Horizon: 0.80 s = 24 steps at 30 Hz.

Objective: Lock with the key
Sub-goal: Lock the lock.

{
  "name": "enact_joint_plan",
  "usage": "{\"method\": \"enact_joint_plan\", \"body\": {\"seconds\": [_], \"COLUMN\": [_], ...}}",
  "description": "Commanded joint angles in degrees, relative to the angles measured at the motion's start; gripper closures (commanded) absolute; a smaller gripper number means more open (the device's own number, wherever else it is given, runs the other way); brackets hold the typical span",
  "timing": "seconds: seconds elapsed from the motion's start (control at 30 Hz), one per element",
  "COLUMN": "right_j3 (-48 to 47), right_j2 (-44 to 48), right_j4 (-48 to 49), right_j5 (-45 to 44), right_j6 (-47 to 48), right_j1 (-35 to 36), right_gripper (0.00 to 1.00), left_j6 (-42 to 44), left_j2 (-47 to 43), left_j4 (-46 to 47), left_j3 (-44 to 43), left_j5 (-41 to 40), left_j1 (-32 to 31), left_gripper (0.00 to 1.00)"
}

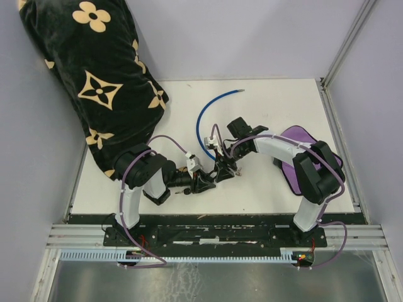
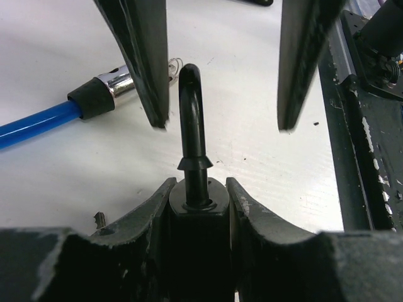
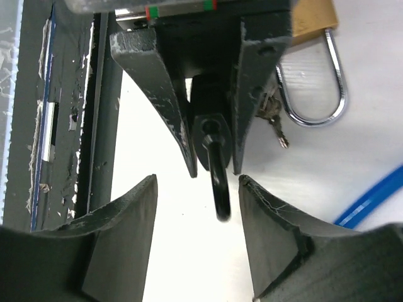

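Blue cable (image 2: 38, 123) and brass padlock (image 3: 313, 20) lie near black lock (image 2: 196, 229).

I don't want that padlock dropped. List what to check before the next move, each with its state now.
1. Left end effector clamped on the black padlock body: ok.
2. Right end effector open, fingers flanking the black shackle without touching: ok.
3. Key gripped: not ok, small metal keys lie by the brass padlock, unheld.
4. Blue cable clear: not ok, its chrome tip lies beside a right finger.
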State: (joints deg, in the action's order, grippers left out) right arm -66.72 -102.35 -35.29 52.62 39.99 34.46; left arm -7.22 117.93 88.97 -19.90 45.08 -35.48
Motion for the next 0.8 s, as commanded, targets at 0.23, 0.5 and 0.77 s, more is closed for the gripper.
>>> {"method": "enact_joint_plan", "body": {"seconds": [0.23,0.5,0.77], "right_j3": [-0.5,0.8,-1.4], "right_j2": [2.5,2.2,-0.1], "right_j4": [-1.9,0.6,-4.0], "right_j5": [4.6,7.2,7.2], "right_j6": [3.2,4.7,10.3], "right_j1": [-5.2,-4.8,-4.3], "right_gripper": [0.44,0.56,0.81], "left_j6": [2.8,2.6,2.4], "left_j2": [2.1,2.1,2.0], "left_j4": [10.1,10.1,10.1], "left_j3": [0.8,0.6,0.6], "left_j5": [-3.9,-3.7,-3.6], "left_j1": [0.5,0.5,0.6], "left_gripper": [0.97,0.97,0.97]}}
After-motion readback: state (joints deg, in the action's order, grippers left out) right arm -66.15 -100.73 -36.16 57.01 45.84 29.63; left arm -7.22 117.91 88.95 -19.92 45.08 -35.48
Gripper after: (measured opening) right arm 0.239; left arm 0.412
